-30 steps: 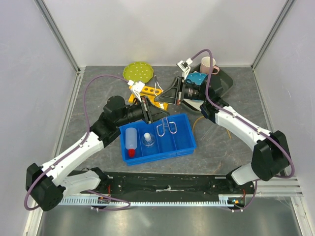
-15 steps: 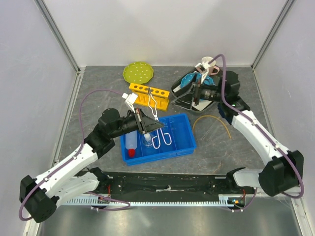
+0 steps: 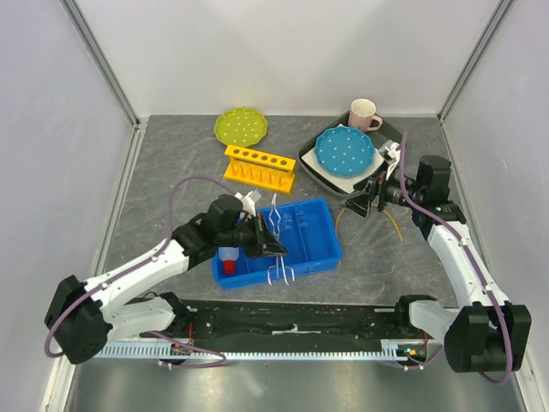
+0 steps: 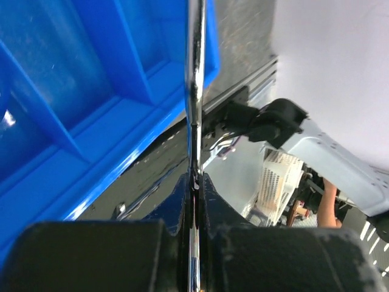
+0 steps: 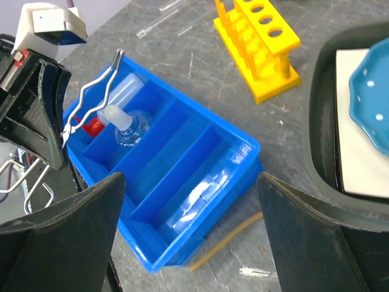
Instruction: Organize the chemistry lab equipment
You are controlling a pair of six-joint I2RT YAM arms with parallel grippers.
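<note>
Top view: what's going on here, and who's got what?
The left gripper is shut on the thin metal tongs, holding them over the near side of the blue bin. The squeeze bottle and the glass flask already sit in the bin. The right gripper hangs open and empty near the tan tubing, which lies on the table beside the bin.

Squeeze bottle (image 5: 124,90), stoppered flask (image 5: 129,131) in blue bin (image 5: 182,159), metal tongs (image 4: 194,91) held above, tubing (image 5: 228,239) outside

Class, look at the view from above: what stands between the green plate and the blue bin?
The yellow rack stands on the table between the green plate and the blue bin. The top view shows this plainly.
</note>
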